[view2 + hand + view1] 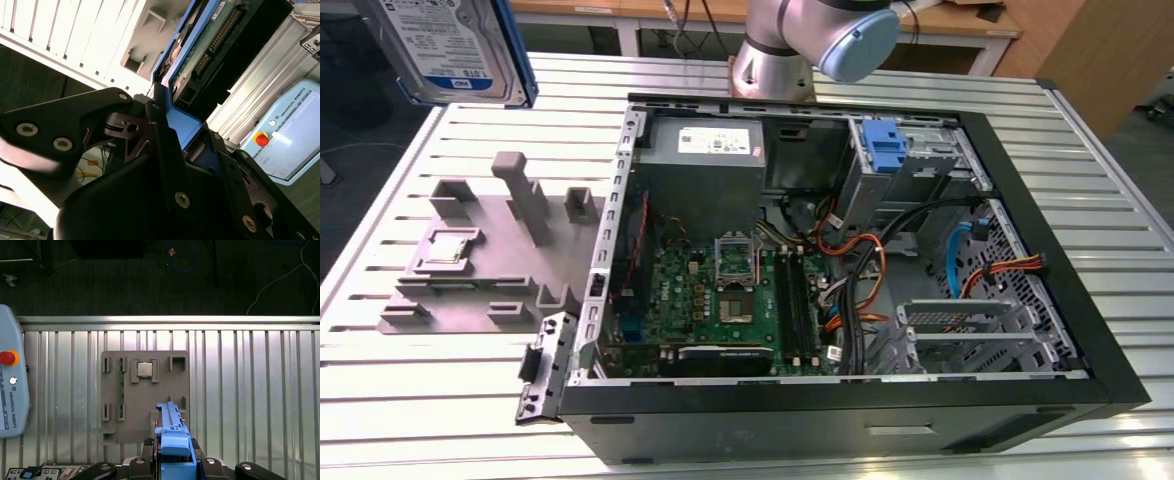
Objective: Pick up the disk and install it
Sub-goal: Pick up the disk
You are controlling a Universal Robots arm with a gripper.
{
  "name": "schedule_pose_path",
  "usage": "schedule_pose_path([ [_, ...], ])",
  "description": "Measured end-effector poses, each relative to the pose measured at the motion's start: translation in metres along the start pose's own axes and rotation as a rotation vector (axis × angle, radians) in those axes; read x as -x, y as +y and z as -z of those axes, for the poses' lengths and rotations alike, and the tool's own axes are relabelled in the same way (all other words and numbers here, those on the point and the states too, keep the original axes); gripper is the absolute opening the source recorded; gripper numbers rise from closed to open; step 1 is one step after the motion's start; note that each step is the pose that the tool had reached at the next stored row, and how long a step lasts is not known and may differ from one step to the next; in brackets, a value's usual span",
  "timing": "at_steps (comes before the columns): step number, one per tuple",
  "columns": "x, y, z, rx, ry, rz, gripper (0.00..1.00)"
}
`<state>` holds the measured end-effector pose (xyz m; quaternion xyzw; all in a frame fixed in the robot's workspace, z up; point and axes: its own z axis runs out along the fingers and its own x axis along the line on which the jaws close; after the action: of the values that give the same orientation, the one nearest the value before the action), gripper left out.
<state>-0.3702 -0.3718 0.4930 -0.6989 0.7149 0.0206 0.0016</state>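
Disk (200, 50) clamped in my gripper (182, 127), jaws narrow on its blue rails, I judge to keep label and board faces untouched. First wrist view adds the grey fixture plate (135, 410) below it. Exterior view shows it aloft at 11 o'clock, open computer case (787, 430) well apart at 4 o'clock, install not done.

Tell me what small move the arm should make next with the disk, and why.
Probably carry it toward the exterior view's right, over the open case. The hand is shut on the disk, raised above the grey fixture; the drive bays sit inside the case.
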Motion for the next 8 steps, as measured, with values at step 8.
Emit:
schedule_pose_path([
  [8,0.0001,-0.0042,0.0001,-0.0001,0.0000,0.000,0.37],
])
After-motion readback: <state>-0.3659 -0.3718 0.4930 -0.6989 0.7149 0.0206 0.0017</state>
